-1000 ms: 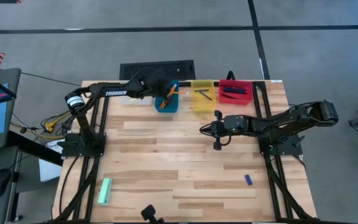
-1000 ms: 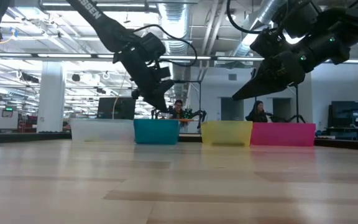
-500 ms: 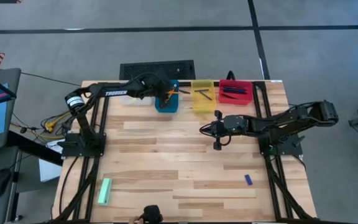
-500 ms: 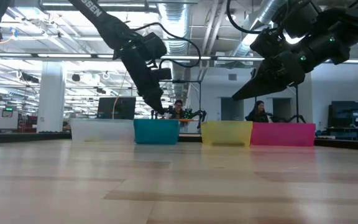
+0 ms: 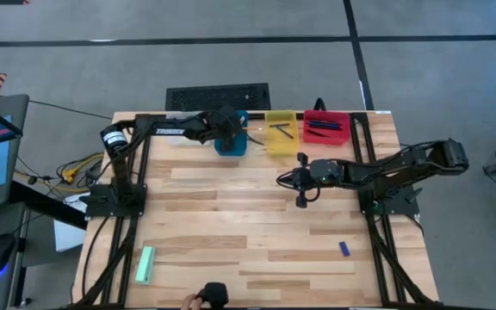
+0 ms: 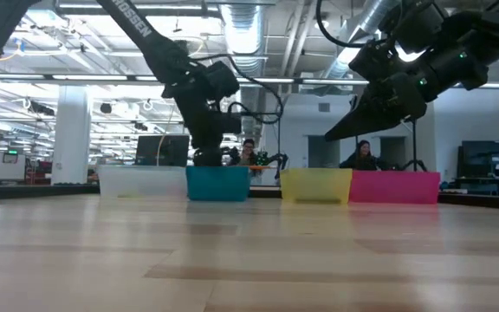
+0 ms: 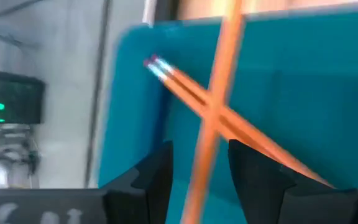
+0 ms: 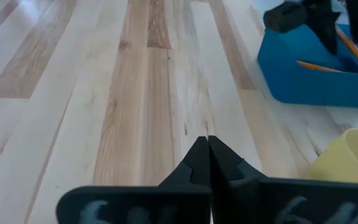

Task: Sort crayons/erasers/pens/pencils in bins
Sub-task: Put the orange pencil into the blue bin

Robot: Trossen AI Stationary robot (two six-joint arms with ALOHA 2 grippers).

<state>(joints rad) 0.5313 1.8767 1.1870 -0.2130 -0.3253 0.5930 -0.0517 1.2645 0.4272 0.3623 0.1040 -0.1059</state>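
We see the left gripper (image 7: 197,180) down inside the blue bin (image 5: 231,143), at the far edge of the wooden surface (image 5: 231,215). Its jaws are apart, and one orange pencil (image 7: 213,118) stands between them. We cannot tell if they touch it. It crosses over two other pencils that lie slanted in the blue bin.

The right gripper (image 8: 208,163) hangs in the air over the middle of the surface, near the yellow bin (image 5: 281,133). Its jaws are pressed together with nothing in them.

The four bins stand in a row along the far edge. The clear bin (image 6: 142,181) is just beside the blue one. Then come the yellow bin and the red bin (image 5: 325,127). The red bin has dark pens (image 5: 324,127) in it. The yellow bin holds a few small things, but we cannot tell what they are.

A small blue eraser (image 5: 344,249) lies on the surface on the right side, well apart from the bins. A light green block (image 5: 145,264) lies near the left front corner.
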